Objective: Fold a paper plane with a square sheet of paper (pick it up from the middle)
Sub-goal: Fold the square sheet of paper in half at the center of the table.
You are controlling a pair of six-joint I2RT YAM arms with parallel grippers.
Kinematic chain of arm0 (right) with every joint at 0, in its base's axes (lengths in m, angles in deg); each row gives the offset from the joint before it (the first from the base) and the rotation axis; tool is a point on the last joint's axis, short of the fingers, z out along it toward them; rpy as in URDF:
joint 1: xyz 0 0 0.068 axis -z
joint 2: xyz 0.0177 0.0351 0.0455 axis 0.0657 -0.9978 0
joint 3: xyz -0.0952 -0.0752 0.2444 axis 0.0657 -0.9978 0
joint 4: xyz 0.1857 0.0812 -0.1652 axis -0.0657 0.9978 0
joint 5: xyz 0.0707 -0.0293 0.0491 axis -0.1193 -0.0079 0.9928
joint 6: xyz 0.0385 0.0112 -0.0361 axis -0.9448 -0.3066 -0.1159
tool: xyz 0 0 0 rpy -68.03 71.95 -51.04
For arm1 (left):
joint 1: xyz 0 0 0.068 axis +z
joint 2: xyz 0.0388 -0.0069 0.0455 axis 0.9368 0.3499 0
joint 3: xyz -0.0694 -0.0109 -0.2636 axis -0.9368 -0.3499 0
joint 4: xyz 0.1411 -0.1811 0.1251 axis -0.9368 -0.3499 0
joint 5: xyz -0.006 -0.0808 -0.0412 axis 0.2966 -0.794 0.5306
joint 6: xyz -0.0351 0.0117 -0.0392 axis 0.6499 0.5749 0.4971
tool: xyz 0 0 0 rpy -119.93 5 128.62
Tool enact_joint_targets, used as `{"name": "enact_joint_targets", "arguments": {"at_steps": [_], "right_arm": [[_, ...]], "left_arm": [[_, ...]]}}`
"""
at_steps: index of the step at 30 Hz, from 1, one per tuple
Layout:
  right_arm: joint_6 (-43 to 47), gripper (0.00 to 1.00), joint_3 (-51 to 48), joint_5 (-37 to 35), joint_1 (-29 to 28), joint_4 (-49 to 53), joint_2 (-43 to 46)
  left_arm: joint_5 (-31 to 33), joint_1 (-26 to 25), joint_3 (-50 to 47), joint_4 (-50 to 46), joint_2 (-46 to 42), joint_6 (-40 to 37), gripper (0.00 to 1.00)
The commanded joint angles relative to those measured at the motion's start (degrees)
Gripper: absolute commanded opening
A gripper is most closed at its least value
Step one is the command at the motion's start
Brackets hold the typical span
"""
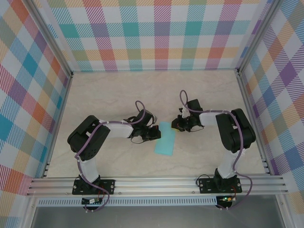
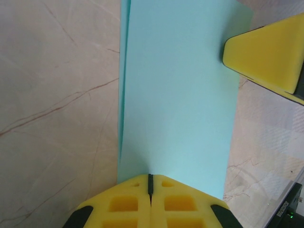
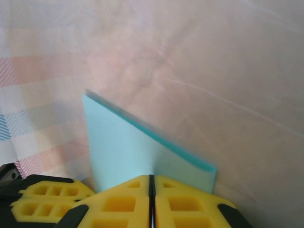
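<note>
Right gripper (image 3: 151,178) is shown closed on one edge of the paper plane (image 1: 166,138), the light cyan sheet running in at the seam between its yellow fingers. From above, the paper plane is seen as a narrow folded strip on the table, between the two grippers and near the middle of the work area. Its long axis is pointed roughly away from the arm bases.

Left gripper (image 2: 150,177) is shut tight, with its tips set at the paper plane's other long edge. Whether any paper is caught between them cannot be told.

In the left wrist view a second layer is visible along the paper's left side. There a yellow finger (image 2: 266,57) of the right gripper is laid over the far right edge of the paper, and the near edge is covered by the left gripper's own tips. The far end is cut off by the top of that view, so a pointed nose and a centre crease cannot be made out. In the right wrist view the far edge of the paper is blurred and dark, and yellow fingers (image 3: 47,199) of the left gripper are seen at the lower left.

The paper is carried by a marbled beige table (image 1: 118,90). Checked pastel walls (image 1: 161,33) are set around it on three sides, and both arm bases are mounted on an aluminium rail (image 1: 156,185) at the near edge.
</note>
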Motion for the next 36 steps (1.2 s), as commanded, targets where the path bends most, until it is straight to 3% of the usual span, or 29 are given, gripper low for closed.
{"name": "enact_joint_targets", "arguments": {"at_steps": [1,10,23,36], "right_arm": [[1.0,0.08,-0.9,-0.5,0.0,0.4,-1.9],[2.1,0.09,4.8,-0.5,0.7,5.5,1.6],[2.7,0.06,4.5,-1.7,1.0,5.9,-5.2],[4.6,0.07,11.3,-1.6,1.9,12.1,-1.9]], "left_arm": [[5.9,-0.9,-2.3,-9.4,3.8,-1.3,0.0],[5.9,-0.9,-2.3,-9.9,3.6,-1.7,0.0],[6.0,-0.9,-2.5,-9.5,3.4,-1.5,0.0],[6.5,-0.9,-2.5,-10.0,2.9,-1.6,0.0]]}}
